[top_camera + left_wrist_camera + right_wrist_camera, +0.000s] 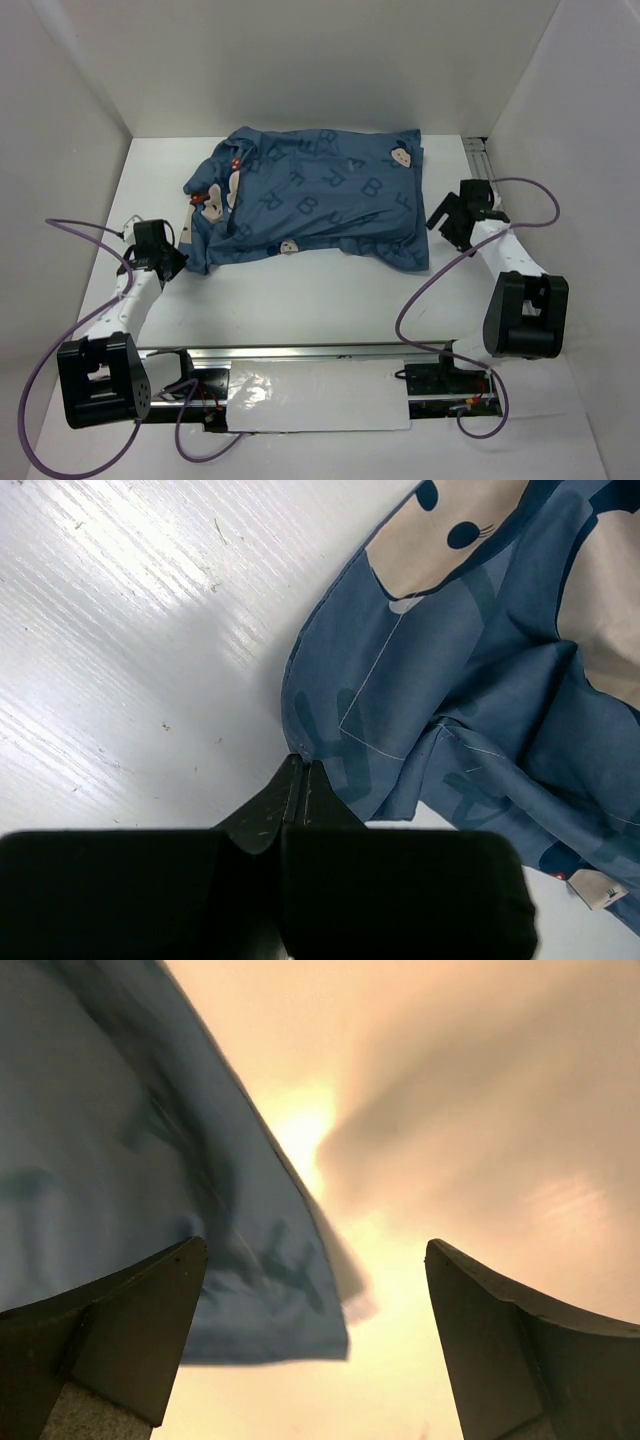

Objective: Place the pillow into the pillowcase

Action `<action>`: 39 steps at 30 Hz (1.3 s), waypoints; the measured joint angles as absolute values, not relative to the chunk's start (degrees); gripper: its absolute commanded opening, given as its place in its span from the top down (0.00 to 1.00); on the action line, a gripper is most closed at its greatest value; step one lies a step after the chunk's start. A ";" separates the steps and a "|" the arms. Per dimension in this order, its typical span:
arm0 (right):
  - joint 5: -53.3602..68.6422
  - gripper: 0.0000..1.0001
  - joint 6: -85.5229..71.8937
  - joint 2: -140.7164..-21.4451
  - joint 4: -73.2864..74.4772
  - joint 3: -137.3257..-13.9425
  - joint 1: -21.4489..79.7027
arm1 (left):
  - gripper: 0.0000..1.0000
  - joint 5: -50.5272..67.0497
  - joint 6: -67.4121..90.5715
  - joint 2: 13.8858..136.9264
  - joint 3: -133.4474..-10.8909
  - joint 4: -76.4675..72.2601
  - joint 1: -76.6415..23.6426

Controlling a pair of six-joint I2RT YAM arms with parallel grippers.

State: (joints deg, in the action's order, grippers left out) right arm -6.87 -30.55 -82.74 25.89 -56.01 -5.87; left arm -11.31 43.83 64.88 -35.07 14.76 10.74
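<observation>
Left tool (300,763) closed together, tip at edge of pillowcase (310,200) | right tool (315,1250) spread apart, pillowcase corner just ahead

The left arm (125,295) reaches the pillowcase's (320,195) near left corner, the left gripper (300,768) closed tight at the cloth's edge. The right arm (505,255) angles toward its right edge, the right gripper (315,1250) spread wide.

Blue letter-printed pillowcase (320,200), white table (300,290), black pincers
</observation>
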 measured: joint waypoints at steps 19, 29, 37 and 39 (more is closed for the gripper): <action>-0.47 0.00 -22.39 -92.40 23.16 -51.57 3.44 | 1.00 -10.57 43.27 65.23 -34.33 14.00 10.74; -7.29 0.21 -20.49 -97.17 22.68 -55.81 9.47 | 1.00 -10.17 42.17 65.28 -33.82 13.61 10.74; -14.15 1.00 -24.21 -97.60 22.39 -56.18 12.86 | 1.00 -10.17 42.04 65.28 -33.74 13.67 10.74; -17.15 1.00 -24.97 -95.81 22.76 -56.10 12.86 | 1.00 -10.15 42.00 65.28 -34.00 13.96 10.74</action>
